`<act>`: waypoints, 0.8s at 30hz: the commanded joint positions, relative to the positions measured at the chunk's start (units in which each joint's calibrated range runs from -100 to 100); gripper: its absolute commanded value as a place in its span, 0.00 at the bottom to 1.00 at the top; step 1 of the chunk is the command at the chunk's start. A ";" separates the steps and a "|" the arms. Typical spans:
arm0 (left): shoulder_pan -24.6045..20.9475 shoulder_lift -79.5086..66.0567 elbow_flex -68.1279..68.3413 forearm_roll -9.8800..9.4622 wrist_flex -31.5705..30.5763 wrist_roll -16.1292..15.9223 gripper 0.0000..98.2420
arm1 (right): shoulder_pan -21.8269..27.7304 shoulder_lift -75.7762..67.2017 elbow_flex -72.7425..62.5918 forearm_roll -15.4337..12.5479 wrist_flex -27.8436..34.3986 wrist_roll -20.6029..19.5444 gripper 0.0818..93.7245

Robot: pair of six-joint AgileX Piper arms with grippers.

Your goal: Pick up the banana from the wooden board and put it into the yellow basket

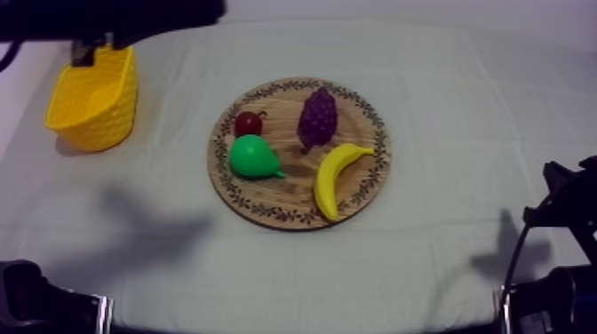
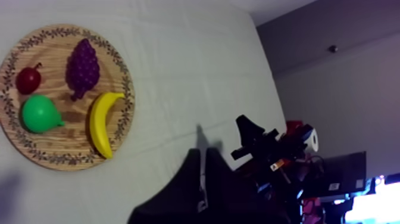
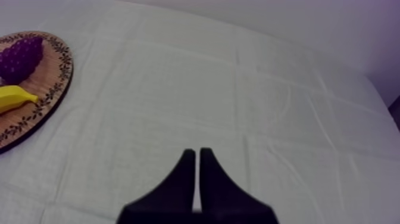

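Banana lies on board at abt 4 o'clock, curved along the patterned rim, w/ nothing gripping it. Grapes sit at abt 1 o'clock on board, near banana's upper tip; can't tell if they touch. Pear is at 9 o'clock, w/ red fruit just beside it at 10 o'clock. Board sits mid-surface.

Basket stands upright at abt 10 o'clock from board, well apart from it.

Left arm comes in at 11 o'clock in top view and passes over basket. Left gripper: fingers clenched together in a narrow wedge, nothing btwn them, over bare cloth w/ board and all four fruit beyond.

Right arm is low at 4 o'clock, well apart from board. Right gripper: fingers also clenched into a wedge on nothing, over bare cloth, w/ board's edge, banana and grapes off to one side.
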 commanded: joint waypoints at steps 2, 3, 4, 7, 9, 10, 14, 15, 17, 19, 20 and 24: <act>-0.67 7.31 -1.43 3.84 -0.98 -4.64 0.04 | 0.01 -0.04 -0.03 -0.01 -0.02 -0.09 0.01; -0.72 8.71 -1.10 4.35 -1.37 -5.10 0.05 | 0.01 -0.04 -0.03 -0.01 -0.02 -0.09 0.01; -0.73 10.16 -0.74 4.74 -1.74 -5.42 0.05 | 0.01 -0.04 -0.03 -0.01 -0.02 -0.09 0.01; -0.57 15.17 -0.26 5.58 -2.64 -6.28 0.05 | 0.01 -0.04 -0.03 -0.01 -0.02 -0.09 0.01; -0.63 18.79 -0.15 6.24 -3.02 -7.32 0.05 | 0.01 -0.04 -0.03 -0.01 -0.02 -0.09 0.01; -0.62 20.50 -0.11 6.49 -3.21 -7.91 0.05 | 0.01 -0.04 -0.03 -0.01 -0.02 -0.09 0.01; -0.52 25.84 1.27 7.49 -5.00 -10.11 0.06 | 0.01 -0.04 -0.03 -0.01 -0.02 -0.09 0.01; -0.53 26.83 1.82 7.65 -5.42 -10.31 0.08 | 0.01 -0.04 -0.03 -0.01 -0.02 -0.09 0.01; -0.53 28.44 2.99 7.91 -6.41 -10.63 0.10 | 0.01 -0.04 -0.03 -0.01 -0.02 -0.09 0.01; -0.53 29.41 4.28 8.07 -7.08 -10.56 0.13 | 0.01 -0.04 -0.03 -0.01 -0.02 -0.09 0.01; -0.53 29.71 4.91 8.16 -7.44 -10.52 0.13 | 0.01 -0.04 -0.03 -0.01 -0.02 -0.09 0.01; -0.35 29.81 7.28 8.35 -8.73 -10.27 0.20 | 0.01 -0.04 -0.03 -0.01 -0.02 -0.09 0.01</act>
